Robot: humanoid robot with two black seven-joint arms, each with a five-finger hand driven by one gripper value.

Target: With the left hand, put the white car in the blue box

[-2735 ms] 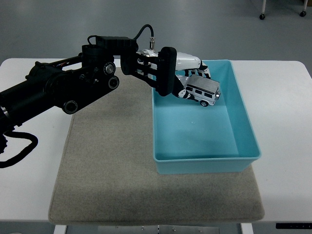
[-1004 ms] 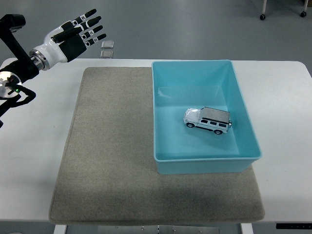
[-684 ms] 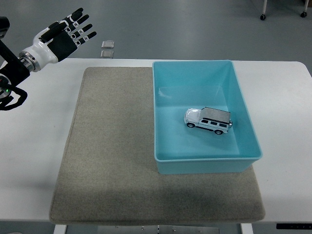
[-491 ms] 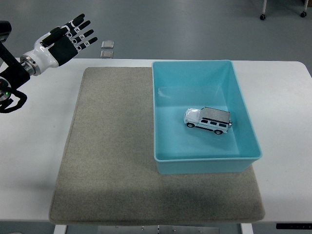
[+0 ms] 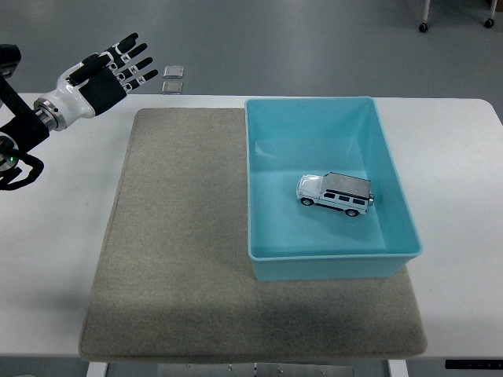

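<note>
Left hand (image 5: 100,73): raised at the far left, fingers spread, holding nothing
White car (image 5: 334,194): upright on the blue box (image 5: 393,204) floor
Surface: white table (image 5: 460,165), grey felt mat (image 5: 173,236) under the box
Room: grey floor (image 5: 275,39), two small square plates (image 5: 173,78) beyond the table

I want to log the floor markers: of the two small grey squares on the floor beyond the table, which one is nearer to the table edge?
The lower square, just beyond the table's far edge. The other square lies directly behind it, farther away.
</note>
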